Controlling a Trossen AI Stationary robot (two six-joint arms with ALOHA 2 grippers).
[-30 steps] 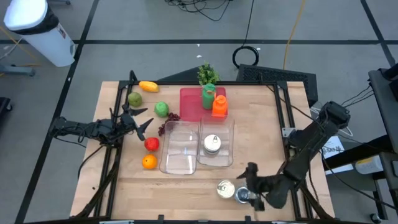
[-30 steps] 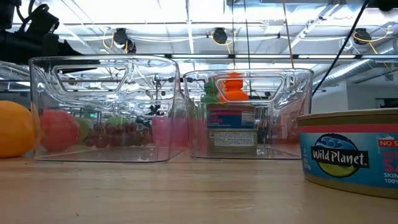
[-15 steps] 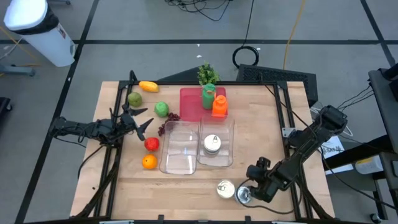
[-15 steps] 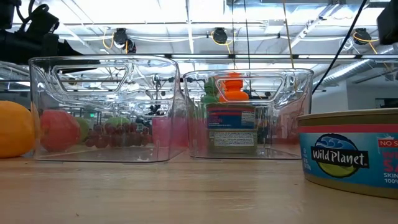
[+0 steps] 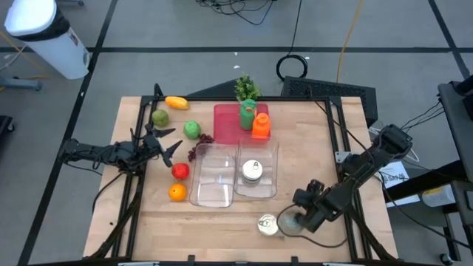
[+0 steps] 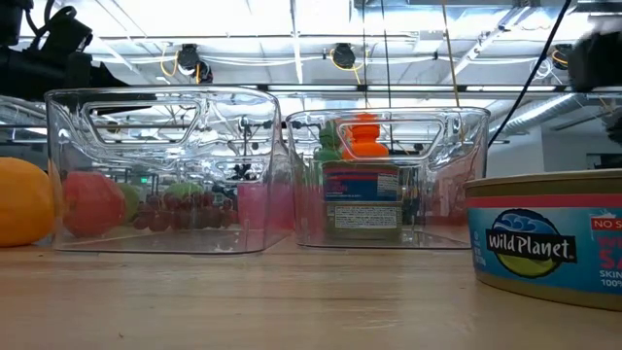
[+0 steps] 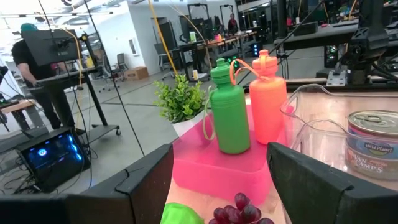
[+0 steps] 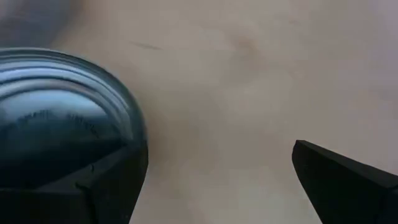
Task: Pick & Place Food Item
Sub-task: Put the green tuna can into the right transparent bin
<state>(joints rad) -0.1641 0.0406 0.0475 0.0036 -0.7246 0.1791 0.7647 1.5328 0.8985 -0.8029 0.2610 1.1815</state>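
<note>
1. The right gripper (image 5: pixel 290 221) hangs low over the table's near edge, fingers spread wide and holding nothing.
2. Just beside it, on its left, sits the food item, a flat tin can (image 5: pixel 267 224) (labelled Wild Planet in the low view), upright on the wood (image 5: pixel 325 148). From the right wrist view the can's rim sits by one finger rather than between the 2, so the gripper looks offset, probably lining up to straddle it.
3. Farther out stand 2 clear bins (image 5: pixel 213 174) side by side at mid-table. The right one already holds another can (image 5: pixel 252 171), which suggests it is the target.
4. The left gripper (image 5: pixel 168 145) waits near the left edge, fingers apart and empty, close to an apple (image 5: pixel 179 171) and an orange (image 5: pixel 176 192).
</note>
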